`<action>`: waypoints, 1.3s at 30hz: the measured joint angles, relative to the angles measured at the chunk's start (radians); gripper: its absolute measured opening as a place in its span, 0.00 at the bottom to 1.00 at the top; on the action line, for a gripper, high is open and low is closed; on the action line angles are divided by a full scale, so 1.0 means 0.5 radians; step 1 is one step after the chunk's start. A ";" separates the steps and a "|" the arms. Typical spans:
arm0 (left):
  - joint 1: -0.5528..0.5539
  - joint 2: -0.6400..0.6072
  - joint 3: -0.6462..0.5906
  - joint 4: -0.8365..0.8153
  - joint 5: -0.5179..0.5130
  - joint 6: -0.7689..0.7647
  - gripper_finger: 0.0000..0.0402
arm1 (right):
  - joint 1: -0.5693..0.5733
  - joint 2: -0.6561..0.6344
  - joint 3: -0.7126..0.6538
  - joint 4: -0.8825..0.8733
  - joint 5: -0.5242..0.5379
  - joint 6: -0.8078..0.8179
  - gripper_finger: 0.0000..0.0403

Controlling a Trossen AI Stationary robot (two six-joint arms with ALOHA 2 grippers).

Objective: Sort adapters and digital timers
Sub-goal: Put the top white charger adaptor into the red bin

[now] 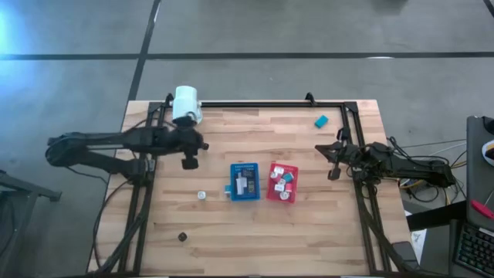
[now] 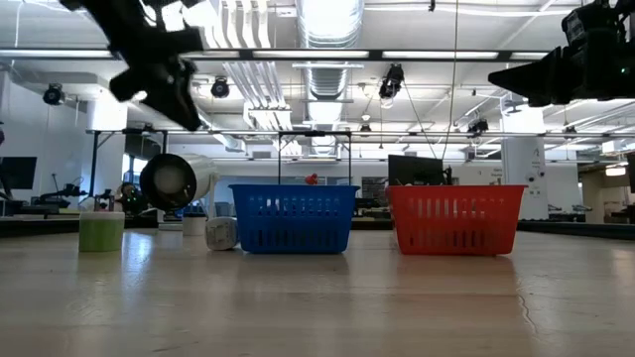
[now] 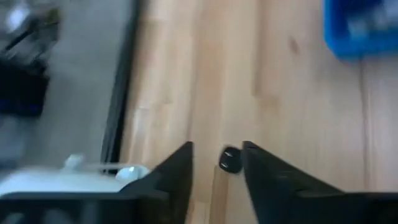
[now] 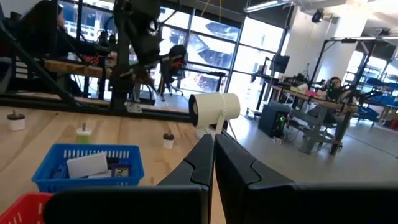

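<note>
Left gripper [image 1: 189, 162] hovers released left of centre over the bench [image 1: 231, 232], while right gripper [image 1: 333, 174] hangs clenched, empty, centre-right.

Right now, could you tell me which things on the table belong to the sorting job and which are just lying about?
Job:
- blue basket holding adapters
- red basket holding timers
- loose teal timer
- loose white adapter
- small dark piece

Lying about:
- white cylinder

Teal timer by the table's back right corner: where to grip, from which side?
The teal timer lies flat and skewed, with nothing touching it. Probably best to come straight down with the right hand and pinch across its narrower width.
</note>
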 joint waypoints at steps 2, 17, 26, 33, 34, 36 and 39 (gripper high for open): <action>0.021 0.123 0.001 -0.027 0.087 0.221 0.44 | -0.001 0.001 0.000 -0.008 0.000 0.006 0.02; 0.606 0.722 0.002 0.052 0.434 0.575 0.76 | -0.001 0.000 0.000 -0.006 0.000 0.008 0.02; 0.637 0.761 0.002 0.066 0.618 0.693 0.75 | -0.001 0.000 0.000 -0.006 0.000 -0.001 0.02; 0.639 0.931 0.002 0.126 0.603 0.792 0.75 | -0.002 0.000 0.000 -0.006 0.000 0.008 0.02; 0.639 0.959 0.002 0.134 0.589 0.804 0.75 | -0.002 0.000 0.000 -0.005 0.000 0.009 0.02; 0.639 1.014 0.028 0.141 0.583 0.814 0.75 | -0.002 0.000 0.000 -0.005 0.000 0.007 0.02; 0.639 1.093 0.083 0.131 0.580 0.828 0.75 | -0.002 0.000 0.000 -0.005 0.001 0.000 0.02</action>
